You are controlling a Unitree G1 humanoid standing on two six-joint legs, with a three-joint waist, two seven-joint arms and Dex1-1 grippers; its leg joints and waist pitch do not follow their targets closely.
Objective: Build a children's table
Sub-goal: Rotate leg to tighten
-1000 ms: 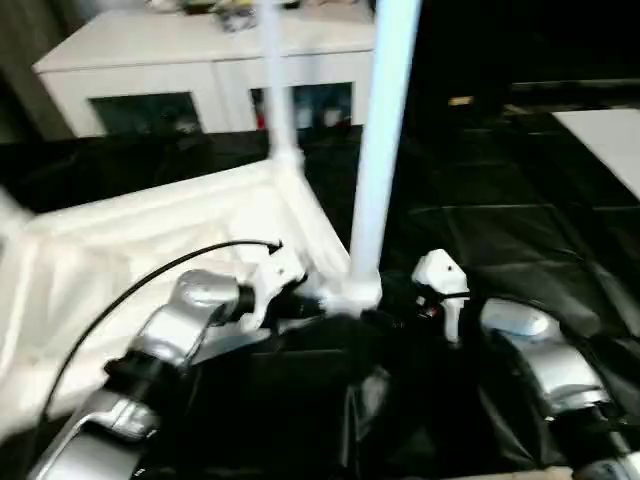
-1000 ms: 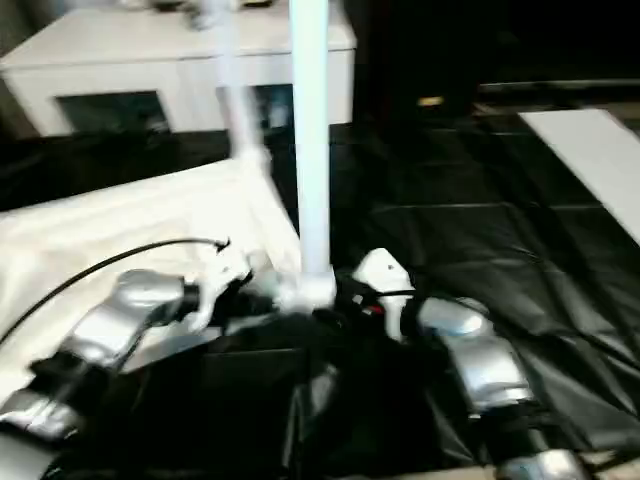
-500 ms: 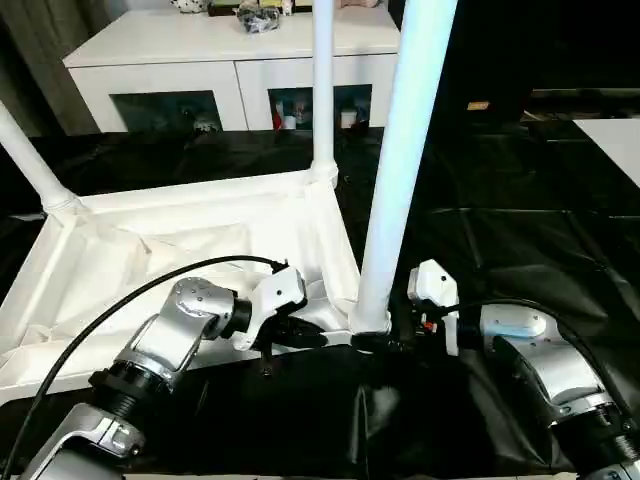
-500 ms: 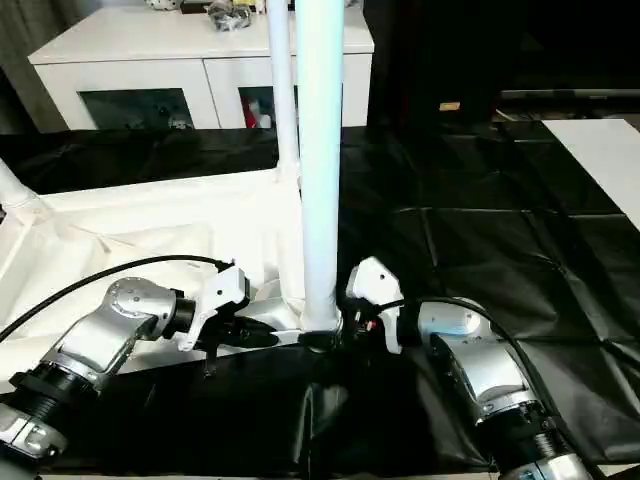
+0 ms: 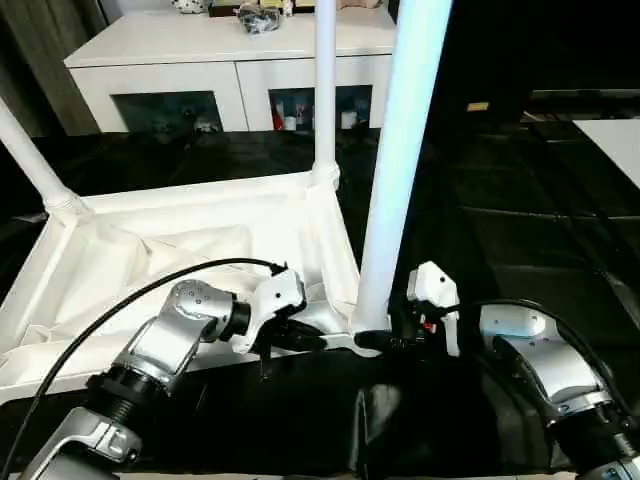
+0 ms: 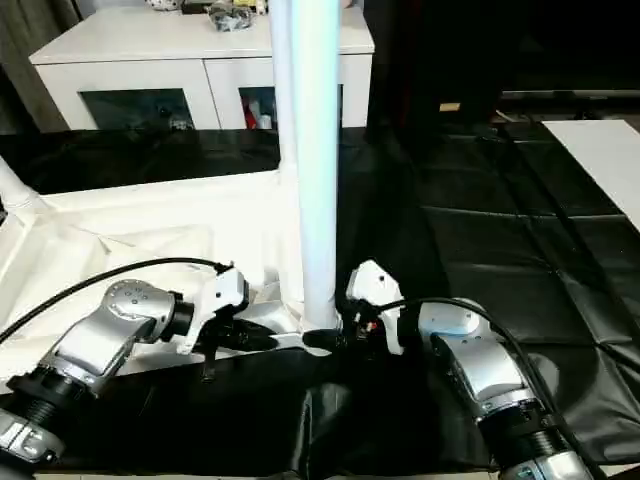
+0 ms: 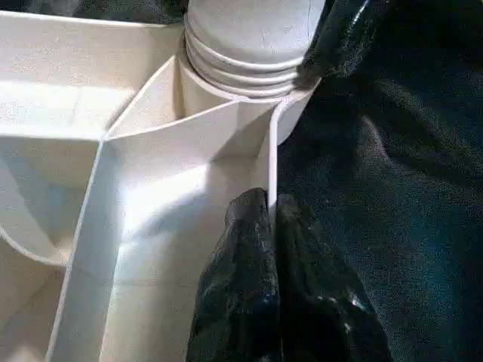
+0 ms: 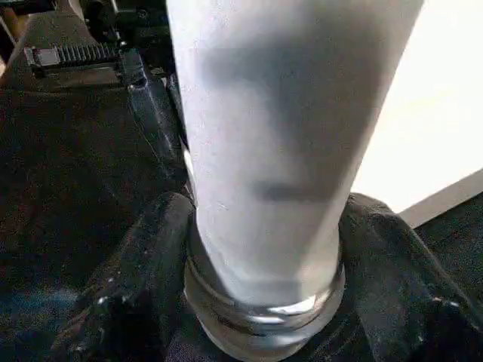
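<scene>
Holding the upturned table at its near corner

We count one tabletop (image 5: 190, 250), white smooth plastic, lying underside up on the black sheet (image 5: 520, 240), its thin ribs and rim wall showing. Three legs stand upright in its round corner sockets: the near leg (image 5: 395, 170) right in front of us, a far leg (image 5: 325, 85) behind it, and another leg (image 5: 30, 155) at the left corner. All are long, plain white tubes; the near one ends in a ringed collar at its socket.

Our left gripper (image 7: 269, 219) has its two black fingers pressed together on the thin rim wall beside that socket. Our right gripper (image 8: 264, 302) pinches the near leg at its base, one finger either side.

Beyond stands one white cabinet (image 5: 230, 60) with glass doors.
</scene>
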